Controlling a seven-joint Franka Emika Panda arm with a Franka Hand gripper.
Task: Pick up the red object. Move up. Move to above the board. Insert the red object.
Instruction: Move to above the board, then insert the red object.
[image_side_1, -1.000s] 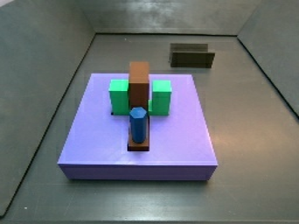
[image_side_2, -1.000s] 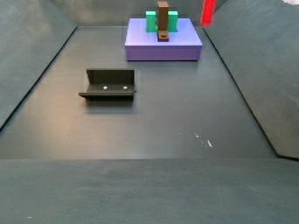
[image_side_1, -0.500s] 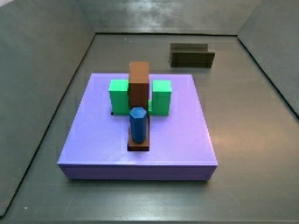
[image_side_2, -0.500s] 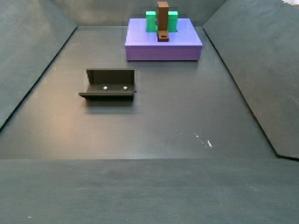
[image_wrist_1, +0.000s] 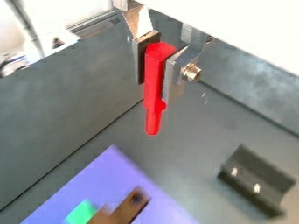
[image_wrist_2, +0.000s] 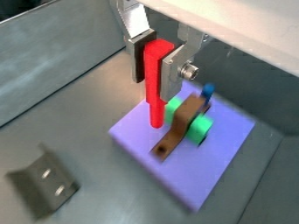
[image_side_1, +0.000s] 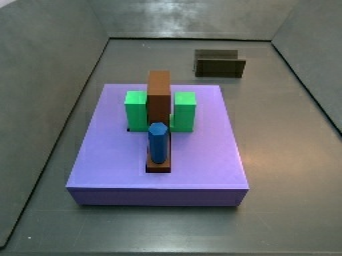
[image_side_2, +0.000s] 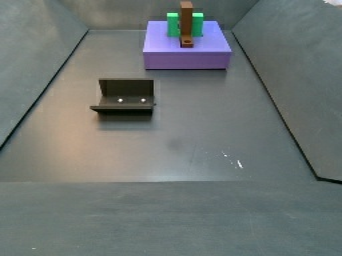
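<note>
One gripper (image_wrist_1: 159, 54) is in view, and only in both wrist views; neither side view shows it or the arm. Its two silver fingers (image_wrist_1: 142, 39) are closed flat against the upper end of the red object (image_wrist_1: 155, 87), which hangs straight down from them, long axis in line with the fingers, lower end free.

In a wrist view, going left to right beneath the tool: the fixture (image_wrist_2: 45, 182) lies on the floor well off to one side; the purple board (image_wrist_2: 187, 162) sits below; on it a brown bar (image_wrist_2: 177, 134) carries a dark hole near its end, flanked by green blocks (image_wrist_2: 194, 124) with a blue peg (image_wrist_2: 208, 90) beyond.

Governing relation: the rod's tip appears to stand above the board, near the brown bar's hole, well clear of it in height. Whether tip and hole are truly aligned cannot be settled, since both wrist views look down at a slant. Judgement: the carry is nearly complete; a small lateral correction, then straight descent, remains.

No brand, label or writing is legible in any view.
</note>
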